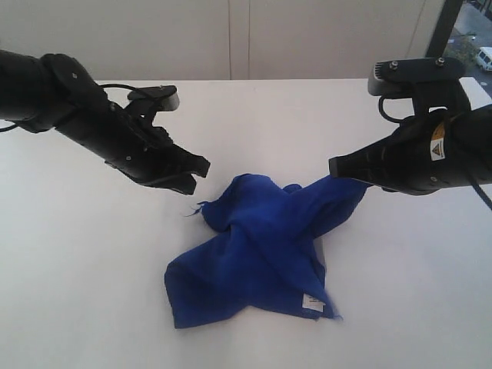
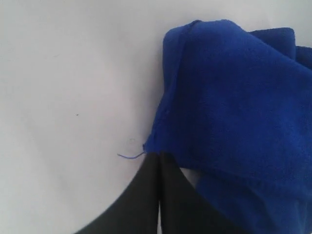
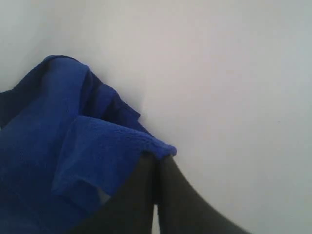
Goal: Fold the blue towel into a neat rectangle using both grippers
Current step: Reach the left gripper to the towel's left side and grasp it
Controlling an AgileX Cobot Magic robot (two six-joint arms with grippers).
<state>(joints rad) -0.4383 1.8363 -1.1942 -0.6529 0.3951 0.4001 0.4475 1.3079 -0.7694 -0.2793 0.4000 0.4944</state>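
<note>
Fold of blue towel (image 3: 73, 146) seemingly hides right tool (image 3: 157, 163) tips; tag (image 1: 313, 302) unreadable.

Exterior camera sits high, looking down across the plain white tabletop (image 1: 77, 277). Both wrist cameras are in tight and low, all three sharing the crumpled royal-blue fuzzy cloth towel (image 1: 257, 254).

The towel (image 1: 261, 246) is showing as soft cloth, deep blue and matt, with a fuzzy nap that is reading clearly in both wrist views. Its hem is looking stitched, and a thin thread (image 2: 127, 156) is fraying off one corner. The tag (image 1: 313, 302), lower centre of the frame, is looking smooth and white; whether woven or paper cannot be told. The desk (image 1: 77, 292) is appearing smooth, white and matt, taking only soft light. The left pincer (image 1: 198, 175) and right pincer (image 1: 336, 166) are looking like hard black plastic with a dull finish. Bolt heads (image 1: 393, 65), upper right, are glinting like metal.
</note>
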